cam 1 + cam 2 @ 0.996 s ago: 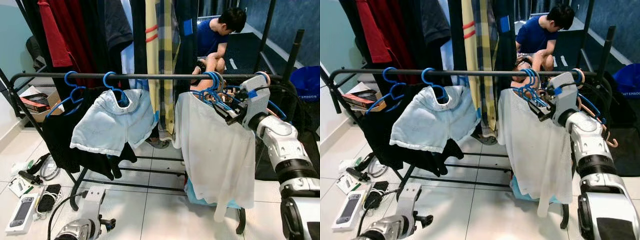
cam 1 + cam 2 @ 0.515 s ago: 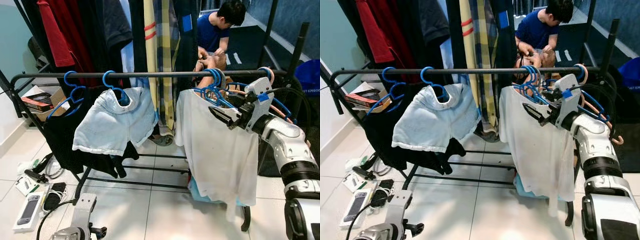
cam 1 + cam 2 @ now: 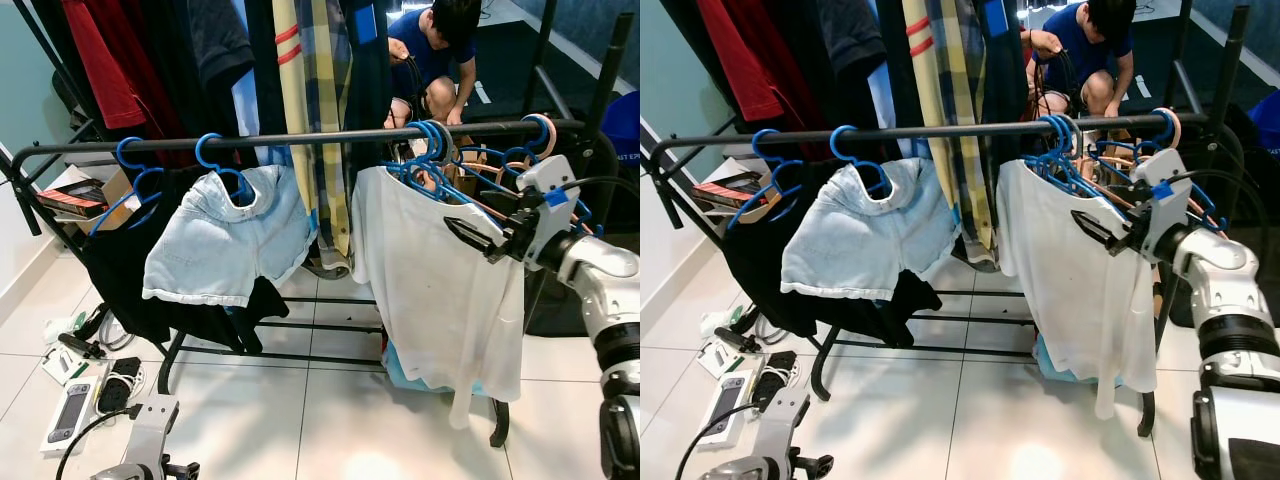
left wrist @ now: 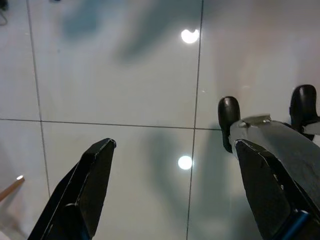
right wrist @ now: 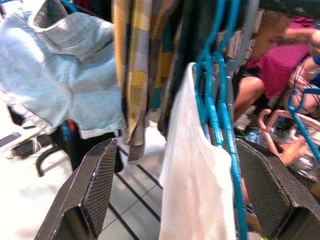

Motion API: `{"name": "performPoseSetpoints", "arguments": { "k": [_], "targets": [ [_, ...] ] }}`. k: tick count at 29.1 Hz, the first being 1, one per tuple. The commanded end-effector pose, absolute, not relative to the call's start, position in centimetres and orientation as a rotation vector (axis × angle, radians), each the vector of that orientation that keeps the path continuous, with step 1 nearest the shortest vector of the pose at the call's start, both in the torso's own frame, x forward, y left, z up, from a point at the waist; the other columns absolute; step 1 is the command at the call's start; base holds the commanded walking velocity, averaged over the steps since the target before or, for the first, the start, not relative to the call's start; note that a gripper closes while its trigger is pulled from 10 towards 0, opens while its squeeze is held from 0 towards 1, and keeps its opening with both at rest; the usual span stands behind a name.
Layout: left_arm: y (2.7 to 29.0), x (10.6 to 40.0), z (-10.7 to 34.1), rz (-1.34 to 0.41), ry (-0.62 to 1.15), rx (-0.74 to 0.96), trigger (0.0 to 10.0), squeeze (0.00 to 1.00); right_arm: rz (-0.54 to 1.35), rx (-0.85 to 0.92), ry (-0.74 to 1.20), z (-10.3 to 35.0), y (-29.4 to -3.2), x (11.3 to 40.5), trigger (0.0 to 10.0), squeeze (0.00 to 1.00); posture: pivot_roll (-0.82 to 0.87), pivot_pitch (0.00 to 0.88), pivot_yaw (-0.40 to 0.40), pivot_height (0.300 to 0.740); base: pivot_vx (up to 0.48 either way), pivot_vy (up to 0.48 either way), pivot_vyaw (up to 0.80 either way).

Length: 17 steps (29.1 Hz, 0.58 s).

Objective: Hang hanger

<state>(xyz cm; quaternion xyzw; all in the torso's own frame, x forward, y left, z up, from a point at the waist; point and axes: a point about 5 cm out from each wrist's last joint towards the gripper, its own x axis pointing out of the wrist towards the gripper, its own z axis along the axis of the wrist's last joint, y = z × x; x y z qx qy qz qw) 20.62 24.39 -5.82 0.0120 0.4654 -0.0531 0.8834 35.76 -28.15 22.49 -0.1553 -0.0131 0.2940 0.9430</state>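
A blue hanger (image 3: pixel 425 165) carrying a white shirt (image 3: pixel 430 290) hangs by its hook on the black rail (image 3: pixel 300 138), among a few other blue hangers. My right gripper (image 3: pixel 468 236) is open, just right of the shirt's shoulder and below the rail, holding nothing. In the right wrist view its fingers (image 5: pixel 97 180) stand wide apart, with the white shirt (image 5: pixel 195 200) and the blue hanger (image 5: pixel 215 115) just ahead of them. My left arm hangs low and idle; its gripper (image 4: pixel 175 145) is open over the floor tiles.
Pale denim shorts (image 3: pixel 225 240) and a black garment (image 3: pixel 125 270) hang on blue hangers further left. Empty pink and blue hangers (image 3: pixel 535 135) crowd the rail's right end. A person (image 3: pixel 435 45) crouches behind the rack. A handheld console (image 3: pixel 70 415) and cables lie on the floor at left.
The view has shifted. My right gripper has drawn back from the cluster of blue hangers, down and to the right, while the hanger with the white shirt stays on the rail.
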Motion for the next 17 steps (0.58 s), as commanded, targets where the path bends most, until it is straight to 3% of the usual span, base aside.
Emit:
{"name": "performPoseSetpoints", "arguments": {
  "k": [1, 17],
  "targets": [
    [25.6, 20.1, -5.7, -0.089, 0.980, 0.046, 10.0, 0.00, 0.639, -0.318, -0.040, 23.2, -27.7, 36.0, 10.0, 0.00, 0.01, 0.132, 0.185, 0.740, 0.000, 0.000, 0.00],
    [25.8, 19.7, -5.9, -0.088, 0.983, 0.041, 10.0, 0.00, 0.634, -0.445, 0.091, 22.2, -26.5, 37.2, 10.0, 0.00, 0.02, 0.140, 0.183, 0.740, 0.000, 0.000, 0.00]
  ]
}}
